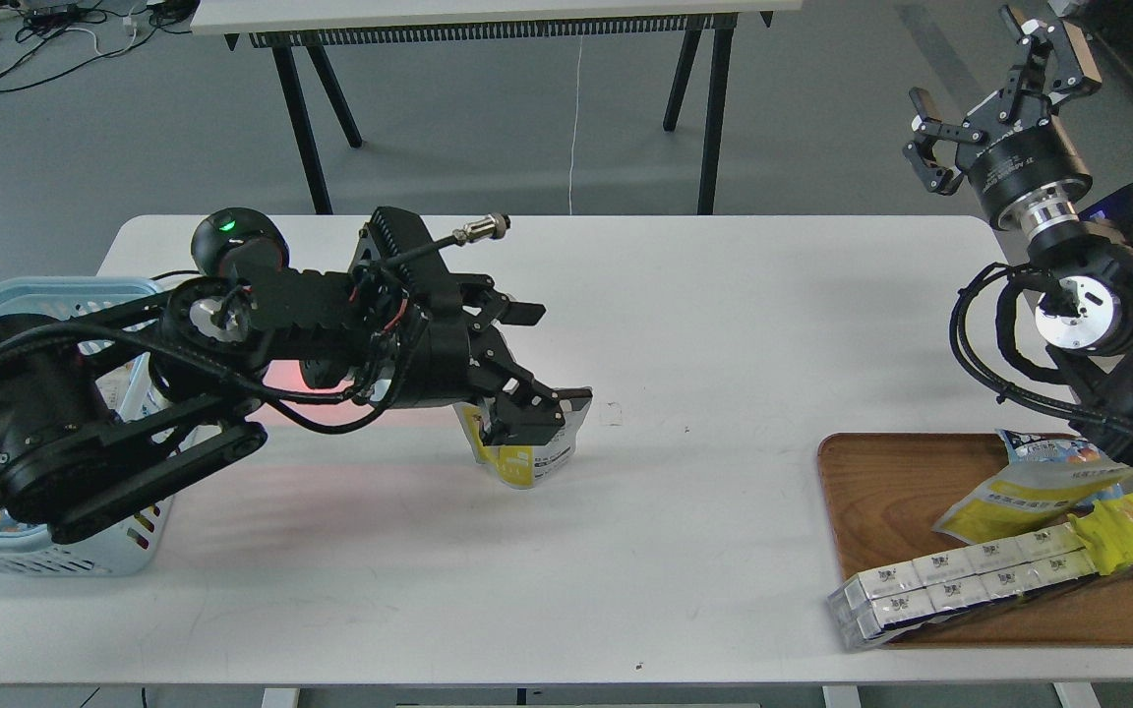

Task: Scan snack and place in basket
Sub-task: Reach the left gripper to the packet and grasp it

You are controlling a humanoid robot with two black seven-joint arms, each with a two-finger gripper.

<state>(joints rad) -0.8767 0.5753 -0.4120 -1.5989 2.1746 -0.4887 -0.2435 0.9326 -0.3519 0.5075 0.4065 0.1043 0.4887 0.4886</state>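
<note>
The snack (539, 464), a small yellow and white stand-up pouch, stands at the table's middle. My left gripper (530, 362) has reached across to it and is open. One finger (525, 411) lies over the pouch's upper front and hides it. The other finger (519, 313) is apart, on the far side. The light blue basket (65, 288) stands at the table's left edge, mostly hidden behind my left arm. My right gripper (994, 74) is open and empty, raised high beyond the table's back right corner.
A black scanner (230, 236) with a green light stands at the back left, partly behind my left arm. A wooden tray (881, 492) at the front right holds a larger yellow pouch (1024, 490), a long yellow wrapper (1132, 521) and a white multipack (955, 580).
</note>
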